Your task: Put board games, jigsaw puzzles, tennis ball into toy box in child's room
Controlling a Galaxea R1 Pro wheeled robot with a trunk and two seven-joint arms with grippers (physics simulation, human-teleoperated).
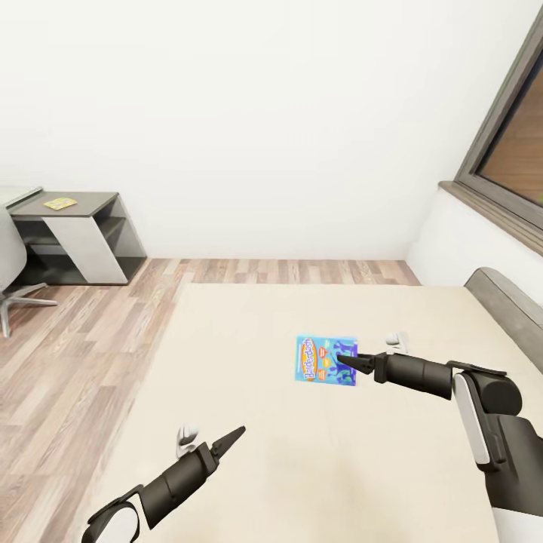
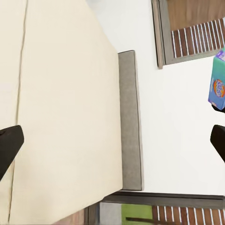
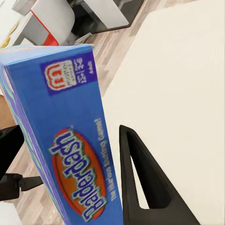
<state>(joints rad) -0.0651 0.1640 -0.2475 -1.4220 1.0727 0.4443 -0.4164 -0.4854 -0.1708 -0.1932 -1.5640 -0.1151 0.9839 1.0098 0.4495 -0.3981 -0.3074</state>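
One blue board game (image 1: 326, 360) clamped in right tool (image 1: 348, 363).

Held above the middle of the bed (image 1: 286, 452): a board game (image 1: 326, 360), in the right gripper (image 1: 353, 365). Nearer and to the left, over the bed: the left gripper (image 1: 234, 436). Far left, against the wall: a table (image 1: 75, 226), a puzzle (image 1: 60, 203) on top.

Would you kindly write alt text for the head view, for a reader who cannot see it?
The right gripper holds a blue board game above the beige bed. The left gripper hovers over the mattress, holding nothing. A dark grey desk stands by the white wall at far left.
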